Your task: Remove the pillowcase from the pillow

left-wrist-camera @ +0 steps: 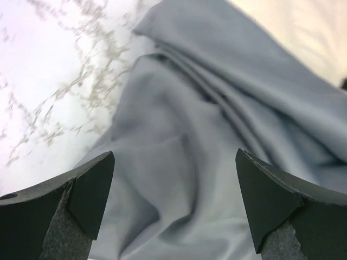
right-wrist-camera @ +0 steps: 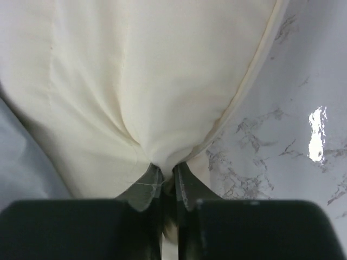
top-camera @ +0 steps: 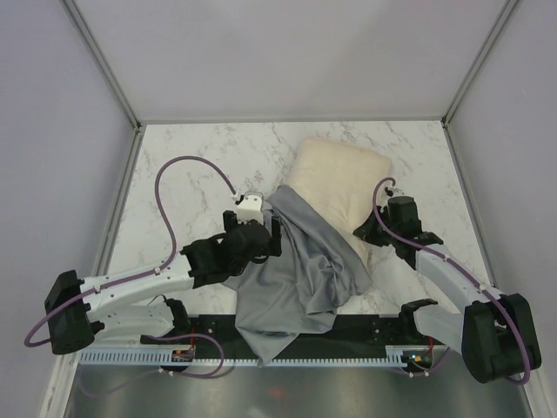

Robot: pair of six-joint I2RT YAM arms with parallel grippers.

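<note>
The cream pillow (top-camera: 339, 187) lies just right of centre on the desk (top-camera: 200, 148), its near-left part under the grey pillowcase (top-camera: 300, 279). The right jaws pinch the pillow's edge, and the left jaws stand wide over the cloth. The stripping seems nearly done. Next, the left jaws probably must grip the cloth and pull left.

The white marble table (top-camera: 200, 157) carries the cream pillow (top-camera: 335, 178) and crumpled grey pillowcase (top-camera: 296, 279).

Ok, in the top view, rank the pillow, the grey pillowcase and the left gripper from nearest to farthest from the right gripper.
1. Pillow: pinched in the right gripper.
2. Grey pillowcase: draped to its left.
3. Left gripper: across the case, farthest left.
</note>
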